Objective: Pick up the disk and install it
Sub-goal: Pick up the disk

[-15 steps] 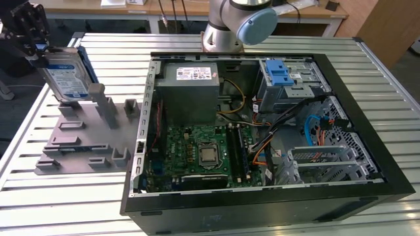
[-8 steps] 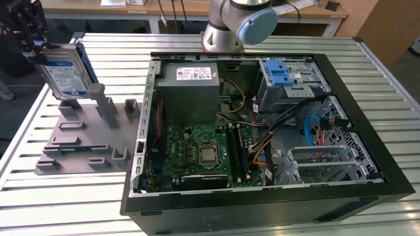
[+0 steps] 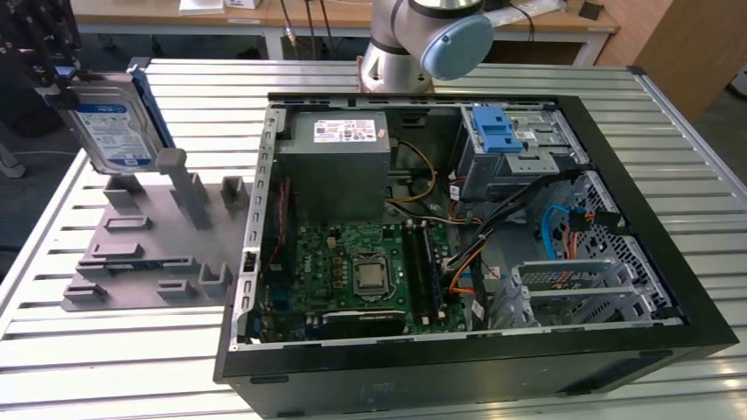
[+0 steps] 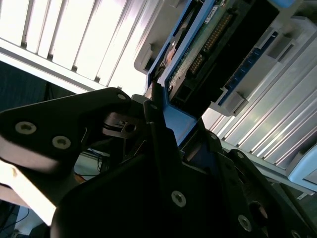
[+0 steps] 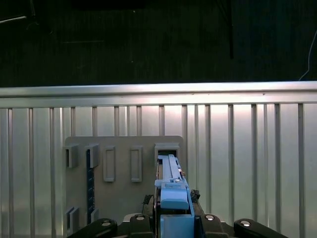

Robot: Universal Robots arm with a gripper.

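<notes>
Strong light falls from above in the exterior view. The counter (image 3: pixel 117 367) shines and washes to white glare around the stand (image 3: pixel 129 262), while the inside of the case (image 3: pixel 467 376) lies in softer shadow, yet sharp. Contrast is harsh in the second wrist view: the counter burns out to plain white, the tool (image 4: pixel 163 111) is a near-black, slightly soft mass close to the lens, and the disk (image 4: pixel 213 44) is half shadowed. In the first wrist view the background beyond the counter is almost black, the counter's far edge glints, and the disk's nearest blue end is blurred.
</notes>
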